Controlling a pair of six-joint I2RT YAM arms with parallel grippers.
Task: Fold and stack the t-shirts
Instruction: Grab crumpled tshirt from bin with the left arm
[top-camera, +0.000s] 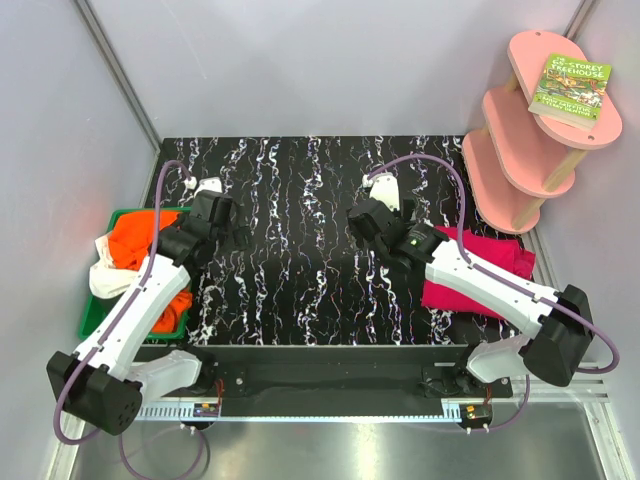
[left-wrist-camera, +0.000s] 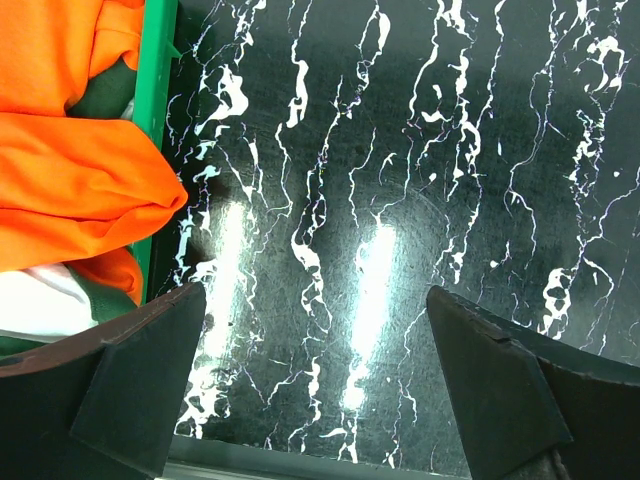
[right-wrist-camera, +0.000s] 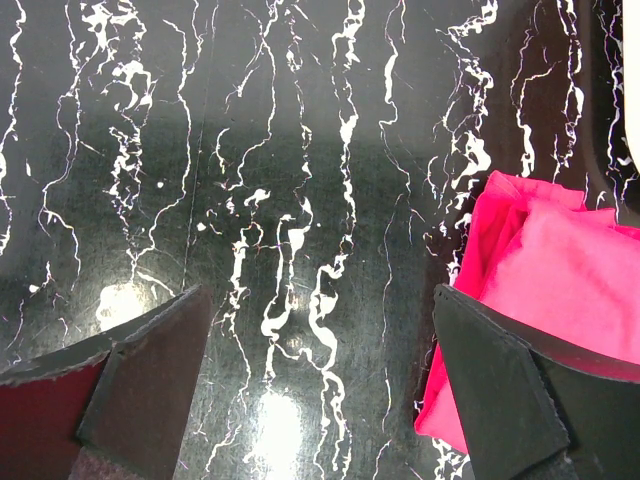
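Orange t-shirts (top-camera: 135, 245) lie bunched with a white one (top-camera: 108, 280) in the green bin at the table's left edge; the left wrist view shows the orange cloth (left-wrist-camera: 70, 180) spilling over the bin's rim, with white cloth (left-wrist-camera: 40, 305) and dark green cloth (left-wrist-camera: 105, 95) beside it. A magenta-pink t-shirt (top-camera: 480, 265) lies folded on the right of the table, partly under the right arm, and shows as pink cloth (right-wrist-camera: 560, 280) by the right finger. My left gripper (top-camera: 218, 222) (left-wrist-camera: 315, 375) hangs open over bare table beside the bin. My right gripper (top-camera: 372, 222) (right-wrist-camera: 320, 385) is open and empty over the table's middle.
The green bin (top-camera: 95, 320) (left-wrist-camera: 155, 120) sits at the left edge of the black marbled table (top-camera: 300, 260). A pink three-tier shelf (top-camera: 520, 150) with a book (top-camera: 570, 90) on top stands at the back right. Grey walls close in the back and sides.
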